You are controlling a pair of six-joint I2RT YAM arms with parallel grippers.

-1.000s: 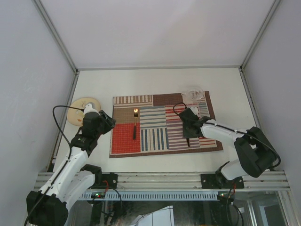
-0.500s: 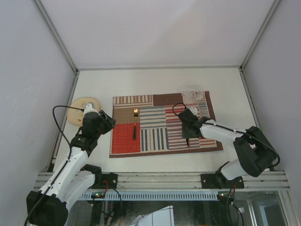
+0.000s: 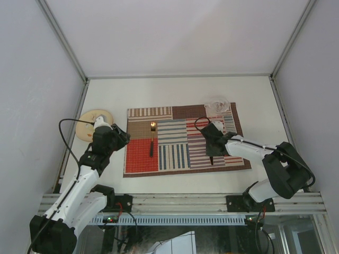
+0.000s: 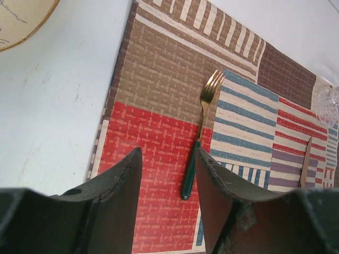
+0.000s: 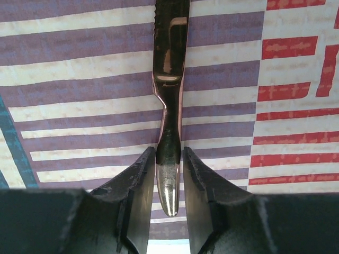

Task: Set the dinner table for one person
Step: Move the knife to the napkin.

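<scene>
As right pincer [image 5: 169, 159] straddles one knife [image 5: 170, 63] | one fork [image 4: 189, 169] | one plate [image 3: 87, 127]

white arms [image 3: 74, 186], black hands [image 4: 167, 153], looped cables [image 3: 60, 128]

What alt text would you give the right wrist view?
A shiny knife lies on a purple, cream and red striped placemat, its handle end between the right tool's dark fingers, which flank it closely; an actual grip is unclear.

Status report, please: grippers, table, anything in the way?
Left gripper open, empty. Right gripper astride knife handle, grip unclear. Dinner table: fork, knife on placemat; plate off it, left. Nothing in the way.
</scene>
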